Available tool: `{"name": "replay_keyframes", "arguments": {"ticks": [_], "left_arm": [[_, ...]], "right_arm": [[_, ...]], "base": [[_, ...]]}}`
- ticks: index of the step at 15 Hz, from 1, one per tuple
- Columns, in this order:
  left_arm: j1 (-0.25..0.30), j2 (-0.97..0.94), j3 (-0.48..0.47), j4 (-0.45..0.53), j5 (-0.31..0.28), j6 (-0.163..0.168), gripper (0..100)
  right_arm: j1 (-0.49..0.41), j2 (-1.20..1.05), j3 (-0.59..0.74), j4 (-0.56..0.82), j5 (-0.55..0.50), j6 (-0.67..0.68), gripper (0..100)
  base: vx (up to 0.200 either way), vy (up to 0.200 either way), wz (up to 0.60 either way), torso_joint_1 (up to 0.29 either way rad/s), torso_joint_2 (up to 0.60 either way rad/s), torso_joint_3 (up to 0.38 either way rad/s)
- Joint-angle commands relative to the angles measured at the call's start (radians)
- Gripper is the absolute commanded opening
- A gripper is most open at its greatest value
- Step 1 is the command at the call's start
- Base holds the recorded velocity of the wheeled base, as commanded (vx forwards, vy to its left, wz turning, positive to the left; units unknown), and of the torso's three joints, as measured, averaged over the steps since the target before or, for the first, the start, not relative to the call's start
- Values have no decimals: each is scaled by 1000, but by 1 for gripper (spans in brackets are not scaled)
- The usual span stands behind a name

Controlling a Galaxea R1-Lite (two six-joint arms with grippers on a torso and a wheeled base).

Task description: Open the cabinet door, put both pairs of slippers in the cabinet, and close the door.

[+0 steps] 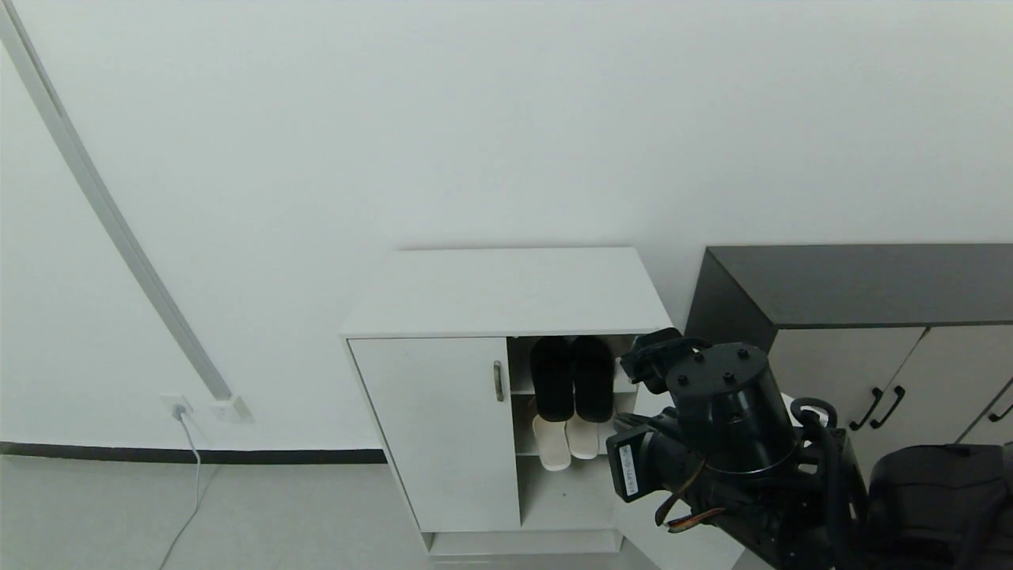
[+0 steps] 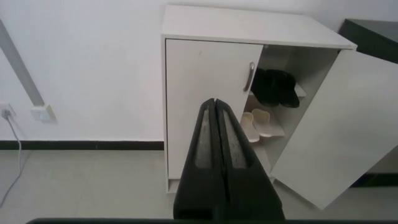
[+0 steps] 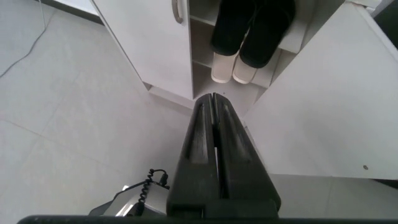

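Left gripper (image 2: 214, 102): fingers pressed together with nothing between them, held out in front of the cabinet, tips pointing at the shut left door
Right gripper (image 3: 213, 98): fingers together, holding nothing, aimed down at the foot of the open compartment, just beside the swung-out door
Right arm (image 1: 716, 396): raised at the cabinet's right front corner, partly covering that edge in the head view
Right door (image 3: 323, 106): open, swung outward from the cabinet's right side, its inner face towards the shelves
Left door (image 1: 435, 427): shut, flush with the front, its slim metal handle (image 1: 498, 381) upright at the inner edge
Cabinet (image 1: 506, 293): white, low, back against the wall, right half showing its shelves
Black slippers (image 1: 571, 378): pair side by side on the upper shelf in the right half, touching each other, ends hanging past the shelf's front edge
White slippers (image 1: 566, 443): pair side by side on the shelf directly below, ends also past the front edge, partly overlapped from above by the black pair in the head view
Dark-topped cabinet (image 1: 855, 281): to the right of the white one, near it, pale doors with black handles
Wall socket (image 1: 178, 406): low on the wall to the left, a grey cable (image 1: 192, 483) trailing from it to the floor
Wall strip (image 1: 103, 206): pale, running slantwise down the wall to the socket area
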Motion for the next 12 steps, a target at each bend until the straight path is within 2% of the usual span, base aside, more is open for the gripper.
{"name": "replay_keyframes", "arguments": {"ticks": [1, 10, 12], "left_arm": [[0, 1, 0, -1, 0, 0, 0], [0, 1, 0, -1, 0, 1, 0], [0, 1, 0, -1, 0, 1, 0]], "right_arm": [[1, -1, 0, -1, 0, -1, 0], [-13, -7, 6, -11, 0, -24, 0], [-15, -7, 12, -24, 0, -27, 0]], "base": [[0, 0, 0, 188, -349, -178], [0, 0, 0, 168, -344, -179], [0, 0, 0, 0, 0, 0]]}}
